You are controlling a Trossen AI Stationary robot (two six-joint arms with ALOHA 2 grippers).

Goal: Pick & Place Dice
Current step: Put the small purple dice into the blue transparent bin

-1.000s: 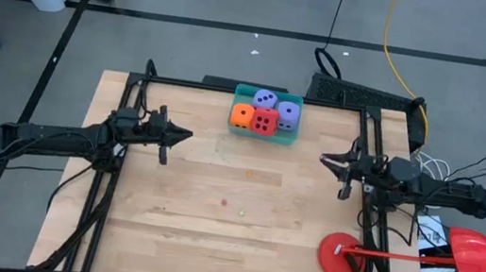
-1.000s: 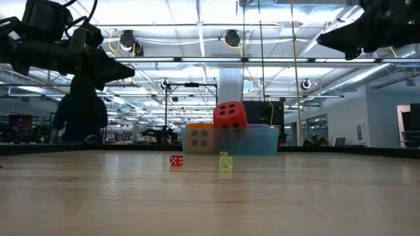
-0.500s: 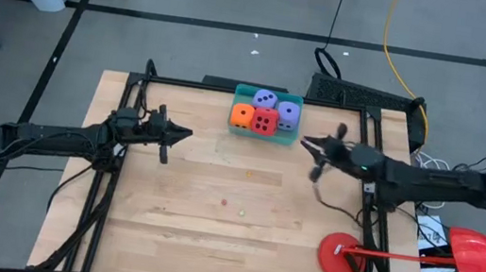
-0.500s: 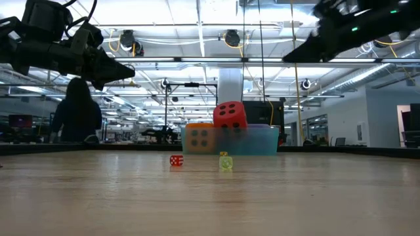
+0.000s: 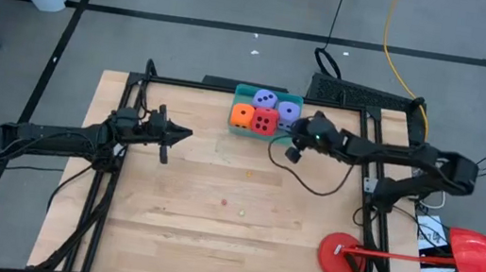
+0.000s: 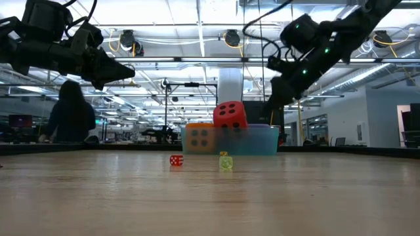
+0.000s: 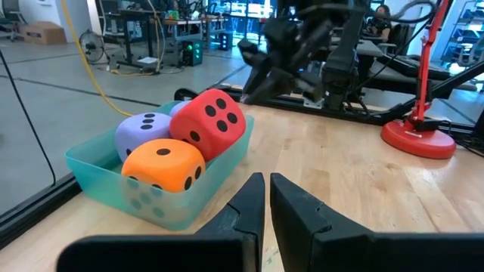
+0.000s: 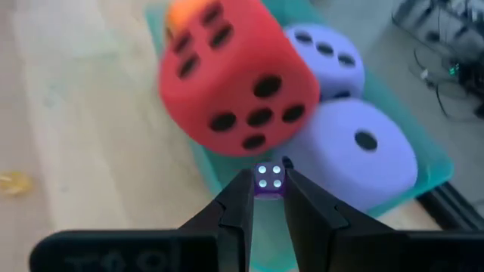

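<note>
Dice: four big soft cubes [image 5: 265, 113] sat in the teal plastic tub [image 5: 289, 138]. Right gripper [image 8: 265, 198] pinched what looked like a tiny purple die [image 8: 268, 181] just above the tub's near edge. Three tiny dice [image 6: 201, 161] remained on the wooden bench [image 5: 208, 246], in front of those jaws. Left gripper [image 5: 188, 134] hung closed, empty.

Bin [image 5: 293, 135] at my far table edge is packed: red die [image 5: 264, 121] sits on top, orange die [image 5: 241, 115] and two purple dice [image 5: 267, 98] fill the rest, no room to pass between them. Right gripper [image 5: 289, 142] crowds the bin's near right corner. Left gripper [image 5: 184, 133] hangs well left of it. Mid-table I see only a small red die [image 6: 176, 160] and two small yellow dice [image 6: 226, 162]; bare wood around them. Red disc [image 5: 339, 255] blocks the near right corner.
</note>
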